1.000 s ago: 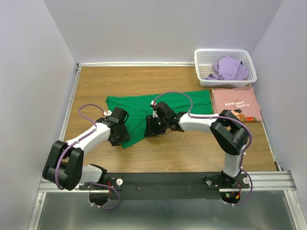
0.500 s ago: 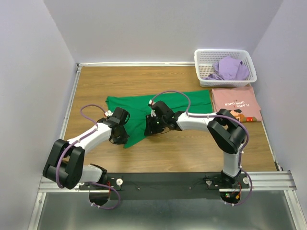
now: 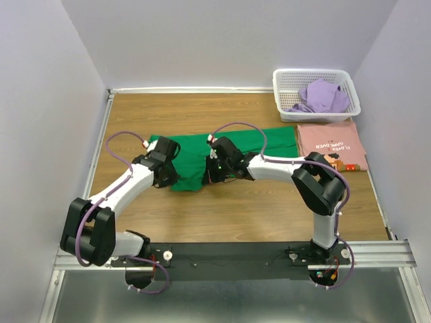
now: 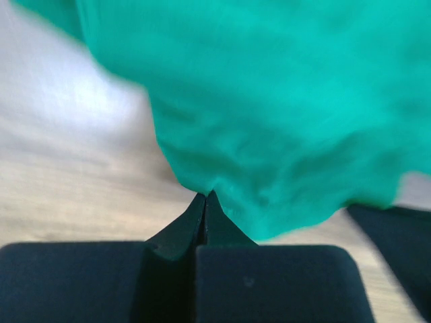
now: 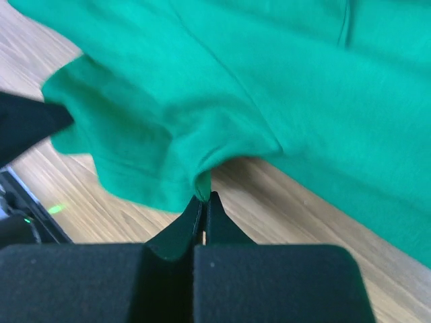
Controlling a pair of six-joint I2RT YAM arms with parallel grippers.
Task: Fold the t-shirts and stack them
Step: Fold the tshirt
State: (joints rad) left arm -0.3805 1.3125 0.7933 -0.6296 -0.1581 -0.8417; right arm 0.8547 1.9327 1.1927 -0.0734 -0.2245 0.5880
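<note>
Gripping the near sleeve of the plain bright green cotton t-shirt (image 3: 236, 142), left gripper (image 4: 205, 197) and right gripper (image 5: 204, 198) have jaws clenched on its fabric; it lies across the wooden worktop (image 3: 202, 215).

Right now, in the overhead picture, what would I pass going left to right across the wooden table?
Left gripper → right gripper, both shut on the bright green cotton t-shirt → folded dusty pink printed t-shirt. The white plastic lattice basket overlaps the pink one sideways, so it is left out.
</note>
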